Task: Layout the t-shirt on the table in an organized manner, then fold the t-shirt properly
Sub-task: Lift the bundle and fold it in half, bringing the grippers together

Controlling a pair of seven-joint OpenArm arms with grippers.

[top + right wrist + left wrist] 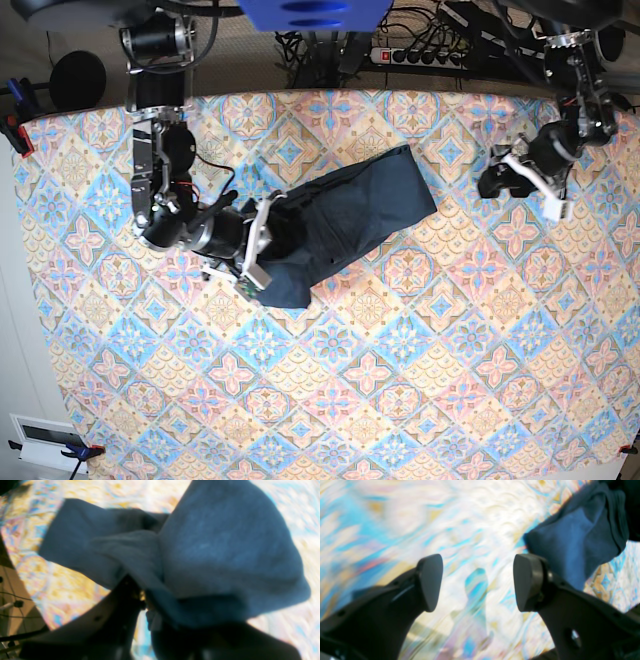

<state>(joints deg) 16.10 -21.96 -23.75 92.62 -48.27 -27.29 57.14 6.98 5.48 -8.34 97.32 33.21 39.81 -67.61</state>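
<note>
Navy t-shirt [345,225], soft, limp, light cloth lying bunched on the patterned table [400,380], one end pinched in the right gripper [258,250]; left gripper [478,582] wide, empty, well apart; best taken at hem corners or shoulders.

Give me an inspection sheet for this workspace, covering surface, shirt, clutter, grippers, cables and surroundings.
Surface: patterned table, cloth flat.
Job's things: navy t-shirt bunched and creased, not laid out.
Clutter: nothing seen.
Grippers: right gripper shut on the t-shirt, lifting a fold; left gripper open, empty, apart from the shirt.
Cables: power strip and wires beyond the far edge.
Surroundings: clamps at the table edge.
</note>
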